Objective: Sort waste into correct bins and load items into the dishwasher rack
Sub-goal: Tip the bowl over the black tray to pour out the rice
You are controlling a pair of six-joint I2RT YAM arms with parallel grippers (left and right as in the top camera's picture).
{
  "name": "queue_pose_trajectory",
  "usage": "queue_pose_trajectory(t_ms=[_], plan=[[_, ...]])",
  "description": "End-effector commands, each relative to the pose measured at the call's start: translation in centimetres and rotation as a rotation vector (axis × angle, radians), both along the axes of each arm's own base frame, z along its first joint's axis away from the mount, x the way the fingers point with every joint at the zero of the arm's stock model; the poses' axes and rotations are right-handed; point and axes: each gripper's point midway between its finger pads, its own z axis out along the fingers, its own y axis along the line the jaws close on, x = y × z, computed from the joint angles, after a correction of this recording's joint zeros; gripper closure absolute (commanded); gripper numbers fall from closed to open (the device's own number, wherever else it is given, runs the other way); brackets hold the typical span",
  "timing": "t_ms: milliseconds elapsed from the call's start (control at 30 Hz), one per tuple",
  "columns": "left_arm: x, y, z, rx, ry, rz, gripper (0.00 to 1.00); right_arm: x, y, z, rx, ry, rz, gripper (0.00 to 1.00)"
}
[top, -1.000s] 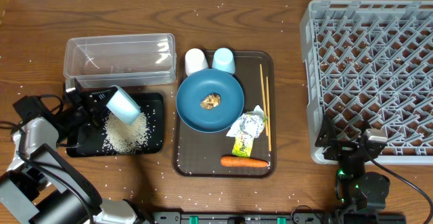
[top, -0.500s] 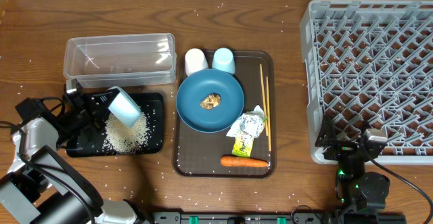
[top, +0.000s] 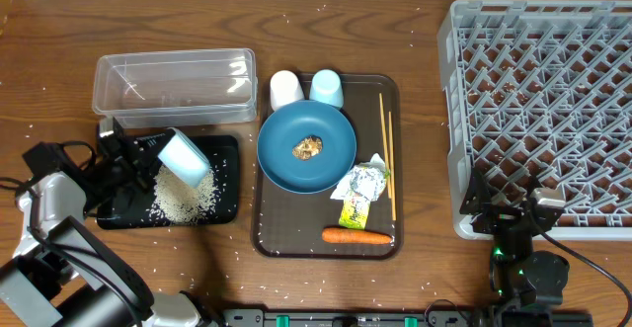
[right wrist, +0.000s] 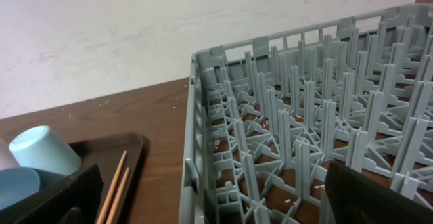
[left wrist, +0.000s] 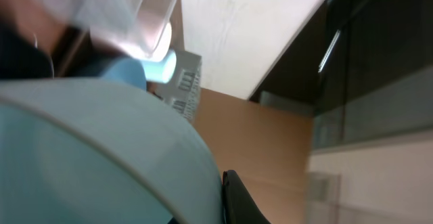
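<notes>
My left gripper (top: 148, 156) is shut on a light-blue cup and holds it tilted over the black tray (top: 225, 149), where white rice (top: 183, 197) lies in a heap. The cup fills the left wrist view (left wrist: 101, 149), with one black finger (left wrist: 233, 200) against its rim. The clear tub (top: 173, 85) is behind the tray. The blue plate (top: 306, 147) holds the brown lump (top: 308, 147). The wrapper (top: 357, 191), carrot (top: 355, 235), chopsticks (top: 386, 154), white cup (top: 285, 90) and light-blue cup (top: 327, 88) lie on the brown tray. My right gripper (top: 513, 215) is open and empty at the grey rack's (top: 543, 100) front left corner.
The brown serving tray (top: 276, 230) sits between the black tray and the rack. Loose rice grains are scattered over the wooden table (top: 425, 120). The right wrist view shows the rack's pegs (right wrist: 304, 116), the chopsticks (right wrist: 115, 187) and the light-blue cup (right wrist: 37, 149).
The cup in my left gripper has shifted very slightly right and down over the black tray. The right arm has not moved.
</notes>
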Motion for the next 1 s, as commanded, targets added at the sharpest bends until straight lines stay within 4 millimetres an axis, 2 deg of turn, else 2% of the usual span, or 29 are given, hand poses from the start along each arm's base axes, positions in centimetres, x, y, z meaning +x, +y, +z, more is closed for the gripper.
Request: queue_pose_trajectory(t_ms=[0,67,167,267,367,500,600,700,800,900,967], plan=[[0.1,-0.1,1.2,-0.025,0.007,-0.001,0.95,0.0,-0.5,-0.1,-0.006,0.002,-0.02,0.01],[0.8,0.6,0.3,0.061,-0.013,0.01,0.94,0.0,-0.5,-0.1,-0.006,0.002,-0.02,0.01],[0.2,-0.4,1.4,-0.103,0.077,-0.004,0.94,0.0,-0.5,-0.1,-0.006,0.002,-0.02,0.01],[0.8,0.2,1.4,-0.02,-0.002,-0.002,0.94,0.0,-0.5,-0.1,-0.006,0.002,-0.02,0.01],[0.0,-0.8,1.8,-0.072,0.048,-0.013,0.94,0.0,-0.5,-0.1,-0.006,0.002,-0.021,0.01],[1.4,0.8,0.2,0.137,-0.038,0.013,0.94,0.0,-0.5,-0.1,-0.006,0.002,-0.02,0.01],[1.3,0.4,2.1,0.089,-0.147,-0.017,0.94,0.0,-0.5,-0.1,-0.006,0.002,-0.02,0.01],[1.8,0.9,1.6,0.194,-0.203,-0.008,0.94,0.0,-0.5,-0.1,-0.006,0.002,-0.02,0.01],[1.3,0.3,2.3,0.128,-0.193,-0.024,0.94,0.0,-0.5,-0.1,-0.006,0.002,-0.02,0.01],[1.6,0.3,1.6,0.202,-0.223,-0.027,0.94,0.0,-0.5,-0.1,-0.006,0.002,-0.02,0.01],[1.4,0.1,2.3,0.158,-0.229,-0.034,0.94,0.0,-0.5,-0.1,-0.006,0.002,-0.02,0.01]])
